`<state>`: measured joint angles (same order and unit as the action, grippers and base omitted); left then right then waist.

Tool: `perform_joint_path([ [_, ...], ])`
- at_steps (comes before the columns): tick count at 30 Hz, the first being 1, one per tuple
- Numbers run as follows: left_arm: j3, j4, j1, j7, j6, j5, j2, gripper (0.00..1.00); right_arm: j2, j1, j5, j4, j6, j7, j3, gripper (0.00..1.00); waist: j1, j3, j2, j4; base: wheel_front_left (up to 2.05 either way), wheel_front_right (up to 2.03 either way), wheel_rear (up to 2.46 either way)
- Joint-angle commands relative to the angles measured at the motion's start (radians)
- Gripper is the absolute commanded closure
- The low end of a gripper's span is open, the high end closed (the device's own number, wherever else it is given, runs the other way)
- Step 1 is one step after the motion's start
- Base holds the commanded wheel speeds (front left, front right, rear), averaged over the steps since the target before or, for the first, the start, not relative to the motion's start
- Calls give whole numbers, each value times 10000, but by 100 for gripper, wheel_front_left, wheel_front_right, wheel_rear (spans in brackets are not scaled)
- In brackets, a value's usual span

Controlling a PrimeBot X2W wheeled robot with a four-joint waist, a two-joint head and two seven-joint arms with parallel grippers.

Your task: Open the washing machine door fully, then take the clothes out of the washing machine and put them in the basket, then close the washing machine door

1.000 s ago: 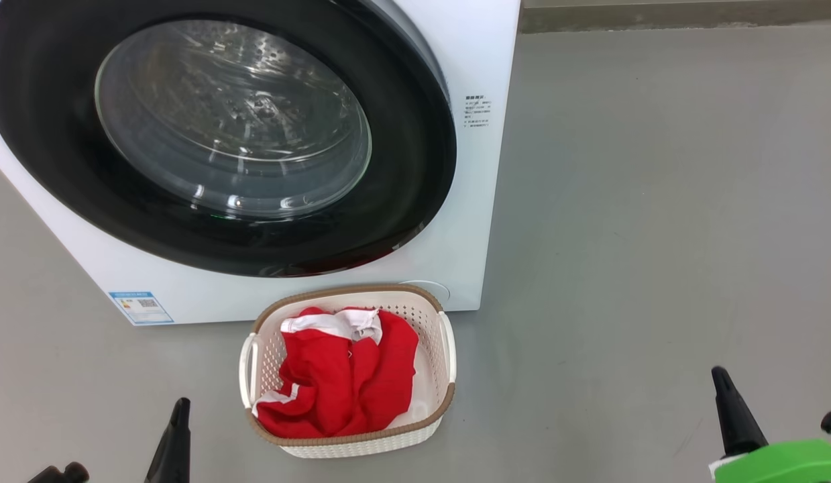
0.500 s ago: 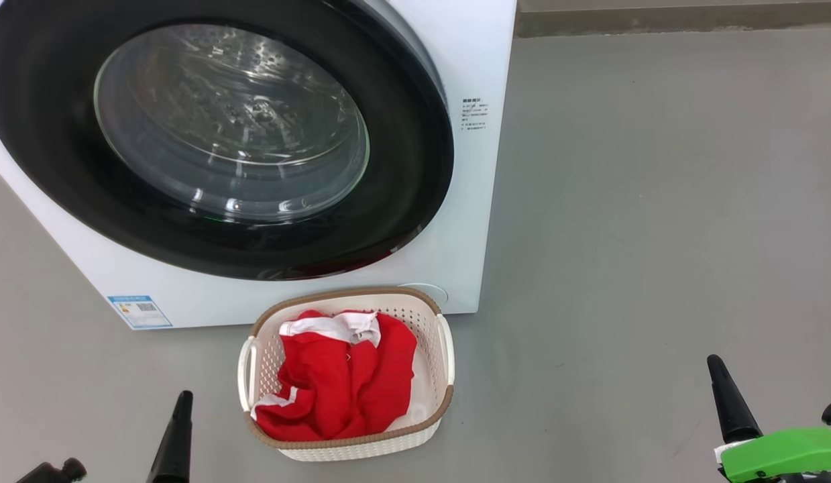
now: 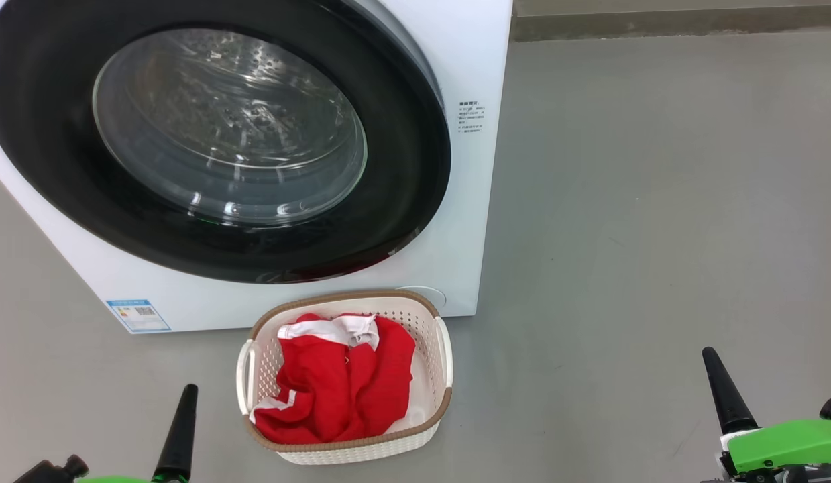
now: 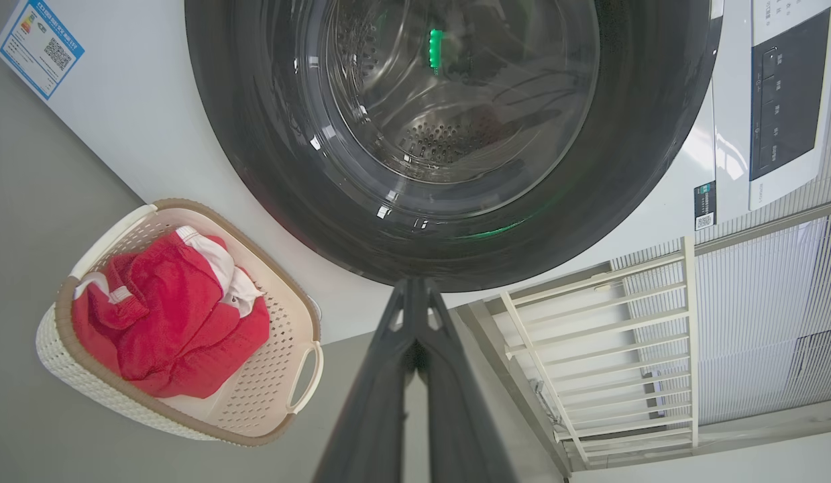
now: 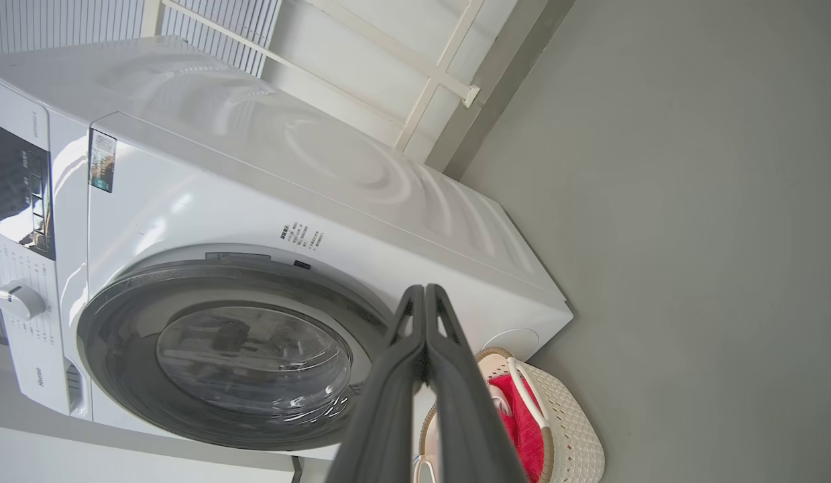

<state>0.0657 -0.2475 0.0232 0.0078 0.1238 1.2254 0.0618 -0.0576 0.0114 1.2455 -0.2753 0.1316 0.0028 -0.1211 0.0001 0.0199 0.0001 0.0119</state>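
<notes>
A: Where do we find the clothes?

B: We see them bunched up inside the basket, red cloth with a white panel near the top and a white stripe at the lower left.

A: And where does the basket stand?

B: It stands upright on the grey floor, just in front of the washing machine, below the lower right part of the door. We cannot tell whether it touches the white front.

A: How do we find the door?

B: It lies flat against the front of the machine. Through its glass bowl we make out the holes of the steel drum. A small blue sticker sits at the lower left corner of the front.

A: What about our left jaws?

B: They are closed tight and hold nothing. In the left wrist view the two dark fingers meet at their tips and point towards the lower rim of the door. In the head view they sit at the lower left, near the basket but apart from it.

A: And our right jaws?

B: They are also pressed together and empty, as the fingers show in the right wrist view. In the head view they sit at the far lower right, above the floor and well apart from the basket.
</notes>
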Motion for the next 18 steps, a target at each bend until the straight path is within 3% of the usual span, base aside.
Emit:
perform_joint_path([
  [1, 308, 190, 429, 61, 51, 235, 79, 100, -102, -546, 214, 268, -6, 96, 70, 100, -1, -5, -1, -3, 0, 0, 0],
  [18, 395, 109, 636, 554, 60, 2014, -15, 100, -15, -867, 1901, 286, -8, 599, 66, 100, -1, -85, -1, -60, 0, 0, 0],
])
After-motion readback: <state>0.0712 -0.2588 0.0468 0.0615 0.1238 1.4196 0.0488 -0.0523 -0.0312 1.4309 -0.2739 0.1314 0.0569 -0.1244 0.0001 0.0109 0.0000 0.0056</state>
